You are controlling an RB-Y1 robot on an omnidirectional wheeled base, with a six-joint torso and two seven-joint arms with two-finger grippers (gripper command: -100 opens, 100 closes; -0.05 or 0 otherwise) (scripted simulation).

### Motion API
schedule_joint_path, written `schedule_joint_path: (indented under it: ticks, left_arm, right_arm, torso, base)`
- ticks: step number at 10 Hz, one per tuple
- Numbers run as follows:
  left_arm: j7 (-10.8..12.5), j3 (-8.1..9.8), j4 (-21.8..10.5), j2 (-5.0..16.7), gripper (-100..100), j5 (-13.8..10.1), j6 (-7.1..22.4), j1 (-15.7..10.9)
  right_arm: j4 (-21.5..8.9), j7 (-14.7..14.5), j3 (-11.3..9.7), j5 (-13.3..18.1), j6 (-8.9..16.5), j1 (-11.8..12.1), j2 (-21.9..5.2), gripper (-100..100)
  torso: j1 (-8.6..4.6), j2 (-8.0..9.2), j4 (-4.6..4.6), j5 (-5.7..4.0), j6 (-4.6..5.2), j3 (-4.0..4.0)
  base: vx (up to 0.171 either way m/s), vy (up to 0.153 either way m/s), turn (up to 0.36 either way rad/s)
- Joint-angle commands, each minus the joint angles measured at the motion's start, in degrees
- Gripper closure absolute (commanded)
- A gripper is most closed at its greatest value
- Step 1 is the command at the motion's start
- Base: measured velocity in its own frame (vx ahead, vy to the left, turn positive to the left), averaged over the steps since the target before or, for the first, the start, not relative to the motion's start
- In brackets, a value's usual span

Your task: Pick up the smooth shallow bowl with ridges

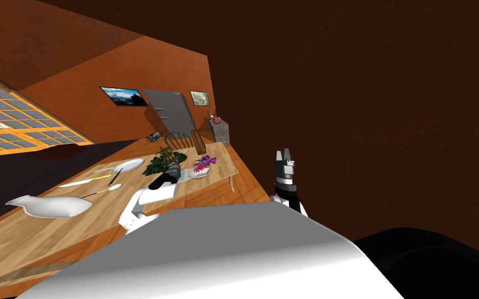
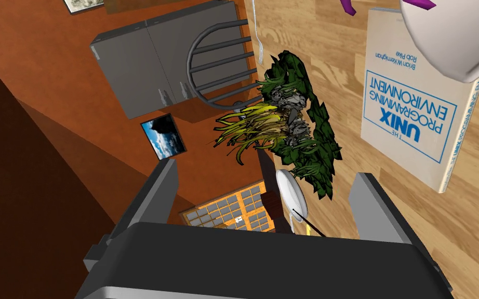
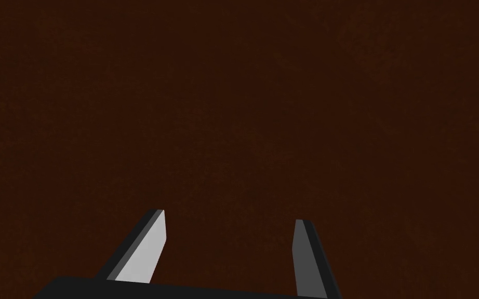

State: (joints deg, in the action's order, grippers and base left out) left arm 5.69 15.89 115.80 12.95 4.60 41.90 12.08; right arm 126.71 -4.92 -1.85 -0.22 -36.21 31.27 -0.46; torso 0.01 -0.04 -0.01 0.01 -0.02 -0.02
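Note:
A white shallow bowl (image 1: 198, 175) sits on the wooden table (image 1: 77, 233), with a purple flower (image 1: 204, 163) just over it. In the left wrist view the bowl (image 2: 456, 36) rests on a corner of a pale book (image 2: 415, 109) titled "The UNIX Programming Environment". My left gripper (image 1: 174, 173) hovers over the table beside the book, a little short of the bowl. It (image 2: 265, 174) is open and points at a green and yellow leafy bunch (image 2: 290, 124). My right gripper (image 1: 284, 155) is raised to the right of the table, its fingers (image 3: 150, 244) apart with nothing between them.
On the table lie a white plate (image 1: 127, 166), a knife (image 1: 85, 181), a spoon (image 1: 103, 191) and a large white vessel (image 1: 51, 206) at the left. A brown wooden board and a dark chair (image 1: 178, 139) stand at the far end.

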Motion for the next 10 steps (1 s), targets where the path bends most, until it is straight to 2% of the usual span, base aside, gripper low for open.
schedule_joint_path:
  ticks: [1,4,5,10]
  left_arm:
    - [-0.2,0.70,-1.0,0.1,-100,-0.5,2.9,-1.0]
    - [-0.4,1.22,-1.6,0.2,-100,-0.9,7.5,-1.8]
    - [-0.4,1.22,-1.6,0.2,-100,-0.9,7.9,-1.8]
    - [-1.3,2.45,-3.3,0.2,-100,-2.2,16.3,-4.1]
  right_arm:
    - [0.0,0.0,0.0,0.0,0.0,0.0,0.0,0]
    - [0.0,0.0,0.0,0.0,0.0,0.0,0.0,0]
    - [0.0,0.0,0.0,0.0,0.0,0.0,0.0,0]
    - [0.0,0.0,0.0,0.0,0.0,0.0,0.0,0]
  torso:
    - [0.00,0.00,0.00,0.00,0.00,0.00]
    - [0.00,-0.03,-0.01,0.00,0.01,-0.02]
    - [0.01,-0.02,-0.01,0.00,-0.01,-0.01]
    - [-0.01,-0.04,-0.01,0.00,-0.01,-0.02]
  base:
    - [0.009,0.006,-0.064]
    - [0.010,0.007,-0.044]
    - [0.005,0.003,0.011]
    - [0.014,0.003,-0.047]
